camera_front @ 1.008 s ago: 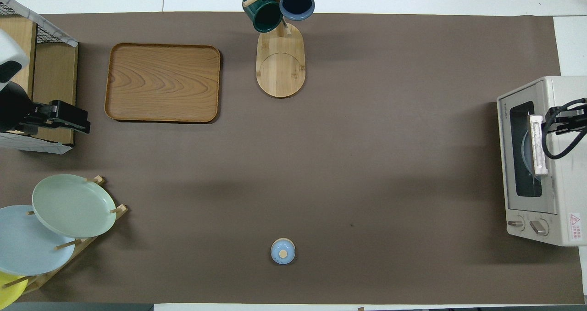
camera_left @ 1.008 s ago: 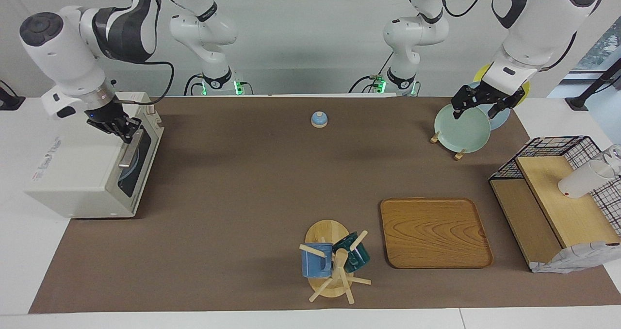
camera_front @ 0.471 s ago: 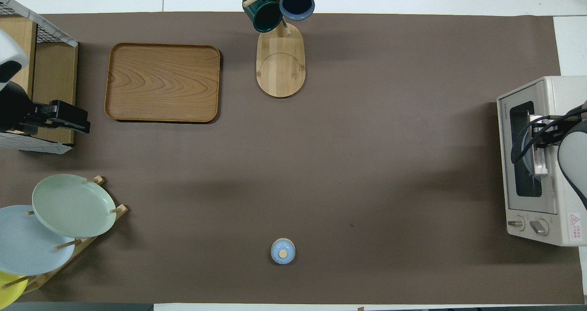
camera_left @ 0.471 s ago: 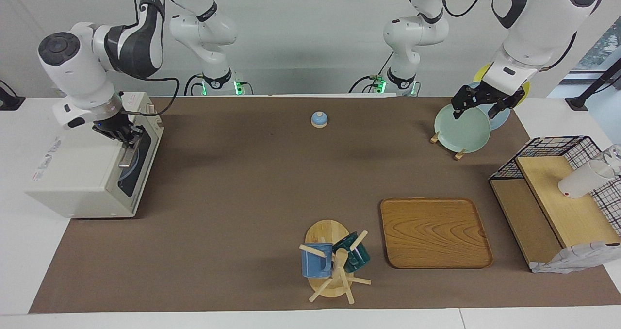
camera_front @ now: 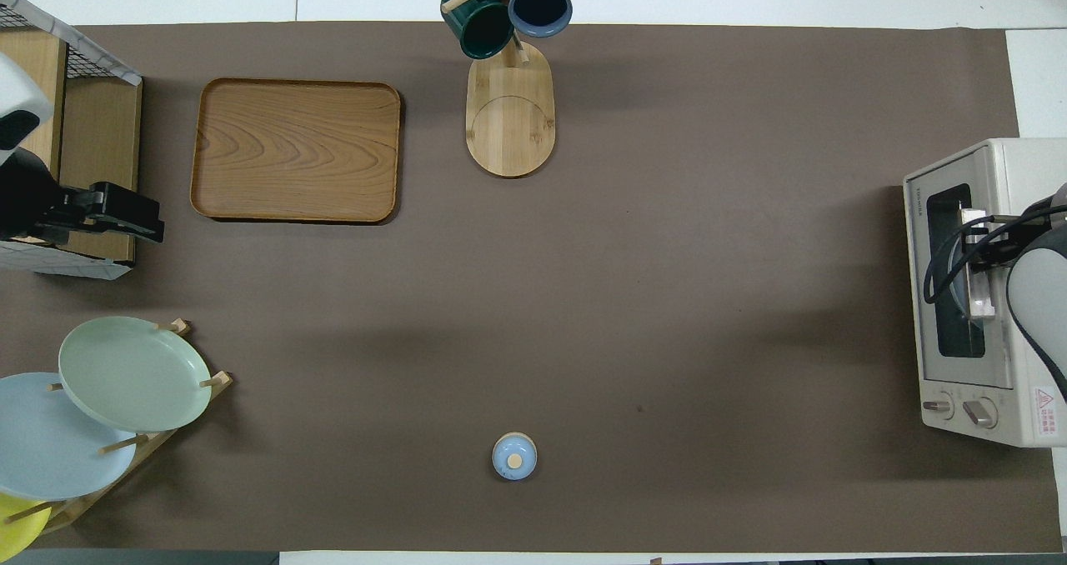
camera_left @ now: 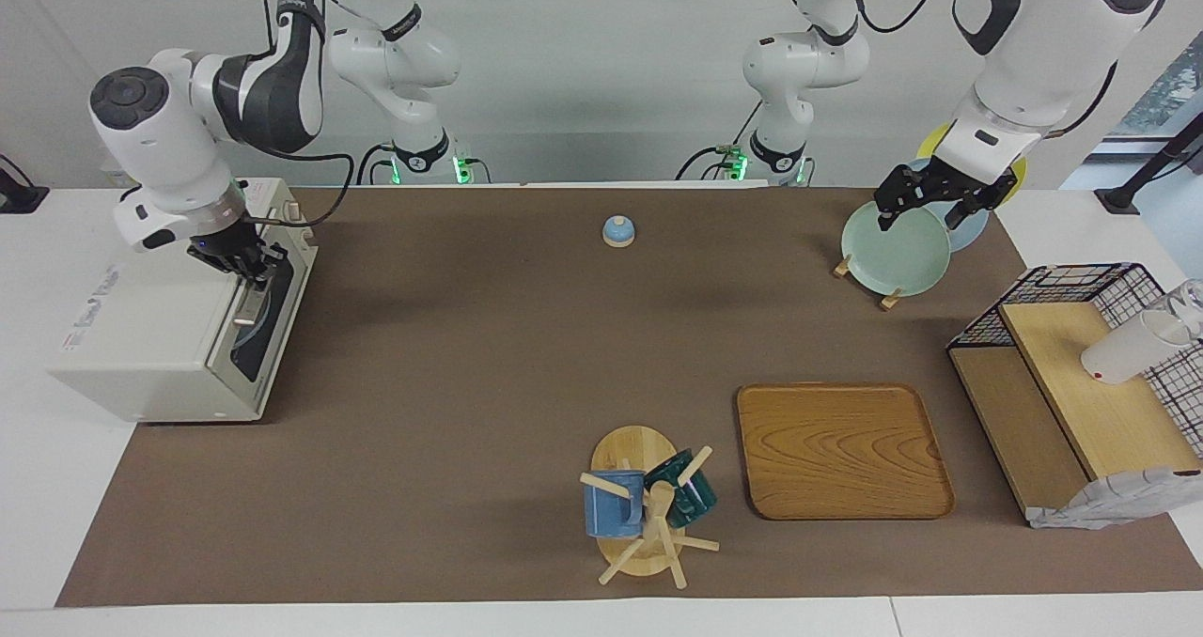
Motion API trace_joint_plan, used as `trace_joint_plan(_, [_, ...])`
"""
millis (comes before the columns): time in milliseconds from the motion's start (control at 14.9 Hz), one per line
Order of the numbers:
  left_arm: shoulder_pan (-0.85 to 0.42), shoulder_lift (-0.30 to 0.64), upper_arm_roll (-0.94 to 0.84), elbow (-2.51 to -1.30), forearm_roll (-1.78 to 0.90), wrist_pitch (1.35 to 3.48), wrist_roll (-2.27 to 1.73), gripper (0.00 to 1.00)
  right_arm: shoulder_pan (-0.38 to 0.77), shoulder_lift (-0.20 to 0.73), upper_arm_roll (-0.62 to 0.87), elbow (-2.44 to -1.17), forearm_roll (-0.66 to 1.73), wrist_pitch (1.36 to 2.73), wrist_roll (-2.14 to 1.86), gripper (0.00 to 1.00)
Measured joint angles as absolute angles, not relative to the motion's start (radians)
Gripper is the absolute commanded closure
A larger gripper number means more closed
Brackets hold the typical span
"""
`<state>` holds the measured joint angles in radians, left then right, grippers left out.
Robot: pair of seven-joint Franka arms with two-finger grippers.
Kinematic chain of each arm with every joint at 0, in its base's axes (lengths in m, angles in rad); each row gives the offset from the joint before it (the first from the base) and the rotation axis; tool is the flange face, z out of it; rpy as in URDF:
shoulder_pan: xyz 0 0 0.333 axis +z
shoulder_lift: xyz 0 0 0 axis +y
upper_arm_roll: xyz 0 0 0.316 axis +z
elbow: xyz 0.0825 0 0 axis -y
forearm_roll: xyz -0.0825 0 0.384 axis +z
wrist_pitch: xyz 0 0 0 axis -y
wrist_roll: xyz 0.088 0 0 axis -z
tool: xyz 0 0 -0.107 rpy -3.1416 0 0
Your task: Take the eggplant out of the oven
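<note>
The off-white oven (camera_left: 150, 336) (camera_front: 1027, 173) stands at the right arm's end of the table, its dark glass door (camera_left: 252, 341) closed. My right gripper (camera_left: 252, 266) (camera_front: 971, 244) is shut, with its tips down at the end of the silver handle (camera_left: 242, 313) (camera_front: 980, 298) that lies farther from the robots. I cannot tell whether it touches the bar. The eggplant is hidden; only a pale round shape shows through the glass. My left gripper (camera_left: 919, 216) (camera_front: 137, 219) hangs open and holds nothing, up in the air near the wire basket.
A plate rack with a green plate (camera_left: 893, 247) stands near the left arm. A wire basket (camera_left: 1081, 285) with a wooden shelf and a white cup (camera_left: 1128, 348) sits at that end. A wooden tray (camera_left: 841, 449), a mug tree (camera_left: 644, 515) and a small blue knobbed lid (camera_left: 617, 231) stand on the brown mat.
My right arm has lowered its shut gripper a little at the oven's door handle. The left arm has not moved.
</note>
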<state>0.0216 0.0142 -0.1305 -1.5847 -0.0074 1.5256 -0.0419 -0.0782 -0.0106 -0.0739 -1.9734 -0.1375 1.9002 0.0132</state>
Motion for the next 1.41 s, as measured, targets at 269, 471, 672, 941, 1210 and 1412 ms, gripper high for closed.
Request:
trace_joint_plan(269, [0.022, 0.014, -0.130, -1.585, -0.007, 1.526, -0.042, 0.00, -0.016, -0.033, -0.063, -2.062, -0.107, 1.995, 0.039, 1.00])
trace_joint_plan(471, [0.022, 0.014, -0.130, -1.585, -0.007, 1.526, -0.042, 0.00, 0.022, -0.010, -0.051, -2.126, -0.068, 2.094, 0.079, 1.00])
trace_joint_plan(672, [0.022, 0.014, -0.130, -1.585, -0.007, 1.526, -0.042, 0.00, 0.044, 0.038, -0.047, -2.173, -0.046, 2.225, 0.082, 1.00])
trace_joint_plan(941, [0.022, 0.014, -0.130, -1.585, -0.007, 1.526, -0.042, 0.00, 0.055, 0.116, -0.045, -2.185, 0.003, 2.300, 0.086, 1.00])
trace_joint_plan(1210, [0.022, 0.014, -0.130, -1.586, -0.007, 1.526, -0.042, 0.00, 0.057, 0.171, -0.044, -2.186, 0.023, 2.345, 0.091, 1.00])
trace_joint_plan(1412, [0.023, 0.014, -0.129, -1.588, -0.007, 1.526, -0.042, 0.00, 0.057, 0.190, -0.044, -2.186, 0.024, 2.366, 0.092, 1.00])
